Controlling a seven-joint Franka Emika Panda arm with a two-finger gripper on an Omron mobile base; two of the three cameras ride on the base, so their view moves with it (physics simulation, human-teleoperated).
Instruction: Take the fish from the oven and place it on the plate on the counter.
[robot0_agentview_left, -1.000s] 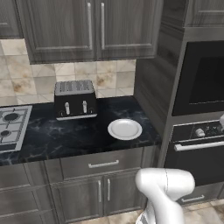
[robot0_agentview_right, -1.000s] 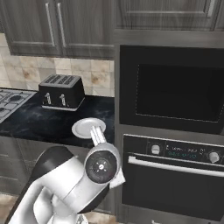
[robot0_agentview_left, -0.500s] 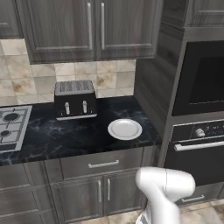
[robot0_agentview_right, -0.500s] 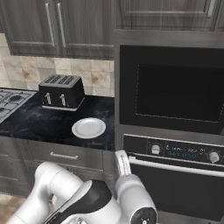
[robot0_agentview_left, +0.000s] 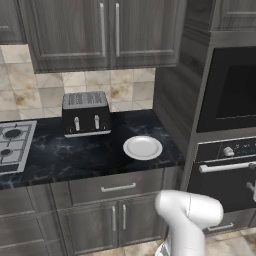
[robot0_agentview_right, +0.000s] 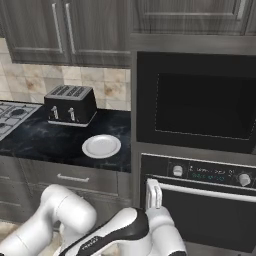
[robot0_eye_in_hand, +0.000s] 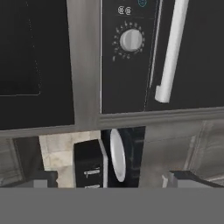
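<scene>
- Currently the hand (robot0_eye_in_hand: 109, 179) is standing spread wide and holding nothing; its two dark fingertips (robot0_eye_in_hand: 186, 177) are showing far apart at the bottom of the hand view, with nothing between them.
- From the right base view, the hand (robot0_agentview_right: 154, 192) is sitting low in front of the oven (robot0_agentview_right: 200, 200), just at the left end of the oven's door handle (robot0_agentview_right: 210, 191); whether it is touching the handle cannot be told.
- Ahead of the hand, in the rolled hand view, the oven's control strip is showing one round knob (robot0_eye_in_hand: 131, 40), and the pale bar handle (robot0_eye_in_hand: 170, 52) is lying just beside it.
- The oven door is appearing closed in both base views, so the fish cannot be seen and its place cannot be told.
- The plate (robot0_agentview_left: 142, 147) is resting bare on the surface (robot0_agentview_left: 75, 155), off to the left of the hand and higher than it, near the surface's oven-side end.
- A black toaster (robot0_agentview_left: 85, 113) is standing on the same surface, beyond the plate and farther from the hand, apart from the plate.
- A steel gas hob (robot0_agentview_left: 12, 145) is lying at the far left, well apart from the hand.
- A black glass-fronted unit (robot0_agentview_right: 200, 102) is sitting directly above the oven, over the hand.
</scene>
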